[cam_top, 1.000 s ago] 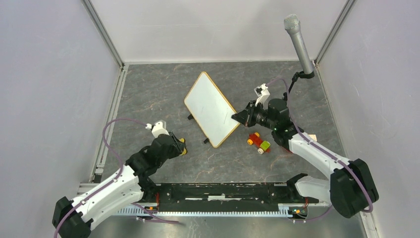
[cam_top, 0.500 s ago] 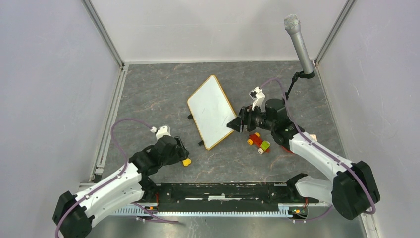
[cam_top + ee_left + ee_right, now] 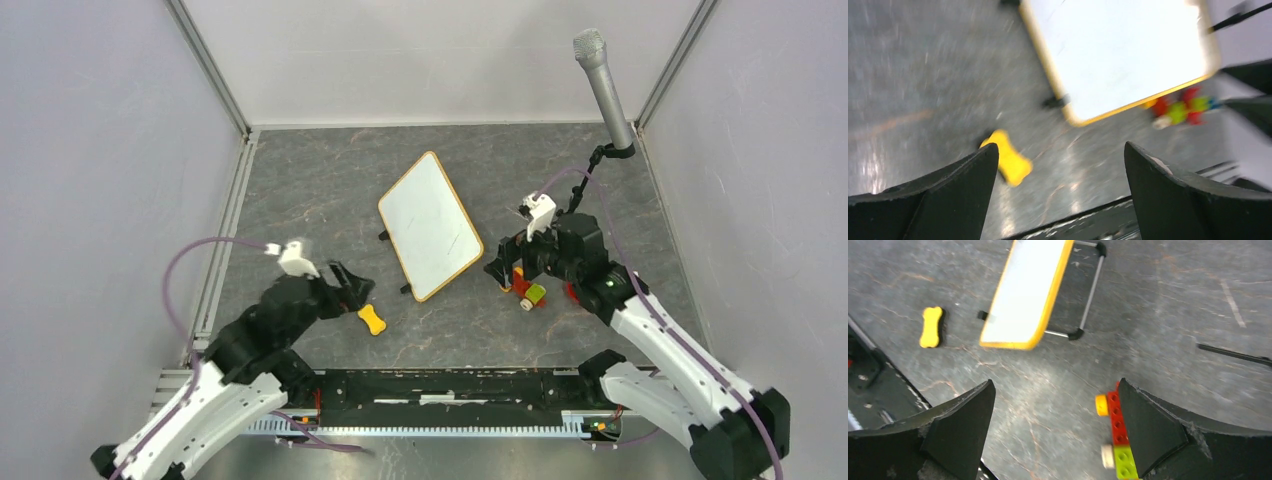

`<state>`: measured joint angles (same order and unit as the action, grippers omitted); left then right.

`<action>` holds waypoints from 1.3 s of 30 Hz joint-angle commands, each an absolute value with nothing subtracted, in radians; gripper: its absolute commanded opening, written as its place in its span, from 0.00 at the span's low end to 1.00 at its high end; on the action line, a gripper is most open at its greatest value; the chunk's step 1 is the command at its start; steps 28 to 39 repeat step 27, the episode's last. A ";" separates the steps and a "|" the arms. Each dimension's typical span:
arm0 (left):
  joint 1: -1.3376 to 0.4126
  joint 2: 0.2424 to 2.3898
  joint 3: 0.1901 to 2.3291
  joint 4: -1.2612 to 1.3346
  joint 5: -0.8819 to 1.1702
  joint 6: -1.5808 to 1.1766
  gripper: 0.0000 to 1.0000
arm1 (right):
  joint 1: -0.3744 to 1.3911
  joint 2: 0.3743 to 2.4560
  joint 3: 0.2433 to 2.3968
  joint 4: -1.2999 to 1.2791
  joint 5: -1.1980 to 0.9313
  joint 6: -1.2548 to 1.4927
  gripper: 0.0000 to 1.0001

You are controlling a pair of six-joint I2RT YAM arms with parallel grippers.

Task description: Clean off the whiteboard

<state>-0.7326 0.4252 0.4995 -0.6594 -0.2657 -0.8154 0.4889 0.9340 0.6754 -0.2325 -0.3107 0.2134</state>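
Top view first: the whiteboard (image 3: 430, 225) sits just above the middle of the frame, turned on a diagonal, one corner pointing to the upper left and the opposite one to the lower right. Its face reads plain white, edged by a thin light-wood frame with rounded corners. Small black feet poke out along its lower-left edge. From the right wrist camera the board stands tilted, propped on a wire stand with black corner pieces.

The left gripper (image 3: 352, 285) hovers at lower left of centre, fingers spread wide apart and holding nothing. A yellow bone-shaped eraser (image 3: 372, 319) lies on the table just beside it, near the board's lower corner but apart from it. The right gripper (image 3: 505, 272) hangs just right of the board, fingers apart too, nothing between them. A small toy of red, yellow and green blocks (image 3: 527, 290) rests right under it.

The table (image 3: 310, 200) is dark grey with a marbled, veined look. Pale walls (image 3: 90, 150) close in on three sides, metal posts at the corners. A grey microphone (image 3: 603, 85) juts up at the upper right.
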 commanded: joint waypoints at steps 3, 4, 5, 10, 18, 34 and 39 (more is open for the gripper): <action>-0.736 0.249 0.850 -0.631 -0.395 -0.601 1.00 | 0.497 0.677 0.798 -0.408 -0.284 0.015 0.98; -0.735 0.237 0.893 -0.605 -0.410 -0.560 1.00 | 0.497 0.640 0.827 -0.414 -0.295 0.013 0.98; -0.736 0.229 0.925 -0.586 -0.415 -0.517 1.00 | 0.497 0.610 0.856 -0.424 -0.280 0.016 0.98; -0.736 0.215 1.086 -0.528 -0.431 -0.343 1.00 | 0.497 0.480 1.035 -0.488 -0.094 0.009 0.98; -0.736 0.223 1.199 -0.502 -0.387 -0.262 1.00 | 0.497 0.244 1.082 -0.414 0.191 -0.002 0.98; -0.736 0.256 1.301 -0.572 -0.375 -0.283 1.00 | 0.497 0.177 1.074 -0.403 0.361 0.035 0.98; -0.736 0.256 1.301 -0.572 -0.375 -0.283 1.00 | 0.497 0.177 1.074 -0.403 0.361 0.035 0.98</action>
